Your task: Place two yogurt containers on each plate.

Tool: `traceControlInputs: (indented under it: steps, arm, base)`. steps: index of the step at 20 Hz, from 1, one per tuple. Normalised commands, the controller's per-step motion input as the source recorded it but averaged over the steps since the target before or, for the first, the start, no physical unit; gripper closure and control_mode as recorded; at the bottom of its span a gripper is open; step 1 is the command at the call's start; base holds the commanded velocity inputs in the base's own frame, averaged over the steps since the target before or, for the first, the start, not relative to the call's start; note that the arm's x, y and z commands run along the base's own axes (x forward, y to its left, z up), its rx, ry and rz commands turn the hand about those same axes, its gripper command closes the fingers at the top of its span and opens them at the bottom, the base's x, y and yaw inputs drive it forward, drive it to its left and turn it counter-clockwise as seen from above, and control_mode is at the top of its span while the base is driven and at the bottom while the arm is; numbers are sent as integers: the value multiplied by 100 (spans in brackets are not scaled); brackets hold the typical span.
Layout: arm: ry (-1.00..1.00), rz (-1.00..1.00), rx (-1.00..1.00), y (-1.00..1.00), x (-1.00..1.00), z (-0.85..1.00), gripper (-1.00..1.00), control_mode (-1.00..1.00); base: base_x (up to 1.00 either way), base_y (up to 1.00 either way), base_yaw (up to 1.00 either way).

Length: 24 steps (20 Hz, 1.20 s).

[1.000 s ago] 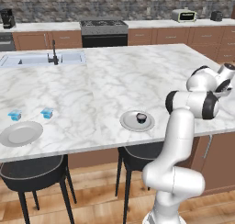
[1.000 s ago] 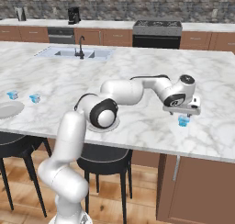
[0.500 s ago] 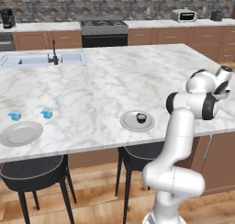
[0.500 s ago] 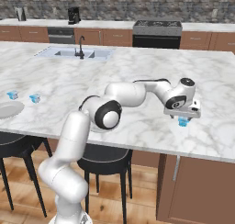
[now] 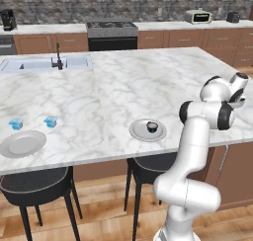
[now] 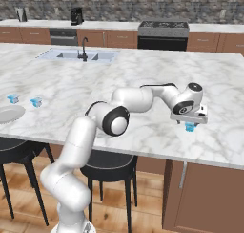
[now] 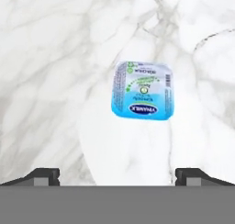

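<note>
Gripper (image 6: 189, 124) is hanging over the marble island (image 5: 113, 92), near its right end and close to the front edge. Jaws are standing wide apart; nothing is sitting between them. In hand view the two tips are showing at far left and far right of the bottom edge, w/ bare marble between.

Cup A (image 7: 142, 90) is sitting upright on the marble directly under the hand, lid up, printed label facing the camera. It is lying ahead of the tips, roughly centred between them, not touching either. In right base view the same cup is showing as a small blue block (image 6: 190, 127) just below the hand.

Cups B (image 5: 16, 123) and C (image 5: 50, 121) are standing side by side, apart from each other, at the island's left end. Both are on bare marble, just behind plate 1 (image 5: 22, 143), not on it.

Plate 2 (image 5: 139, 131) is lying near the front edge, mid-island, well apart from plate 1 and from the hand. A small dark round item (image 5: 152, 127) is resting on plate 2; cannot tell what it is.

Sink (image 5: 47, 63) is set in the far left of the island.
</note>
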Motion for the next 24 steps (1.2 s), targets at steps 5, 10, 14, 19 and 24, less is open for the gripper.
traceControlInputs:
  steps: [5,10,14,19,24]
  arm:
    - [0,0,0,-4,21,-13,-100,-100]
    - [0,0,0,-10,23,-8,-100,-100]
    - [1,0,0,-16,22,-8,-100,-100]
    - [1,0,0,-20,20,-7,-100,-100]
    - [2,0,0,-17,12,-7,-100,-100]
  base:
    - [0,0,0]
    - [0,0,0]
    - [0,0,0]
    - [0,0,0]
    - [0,0,0]
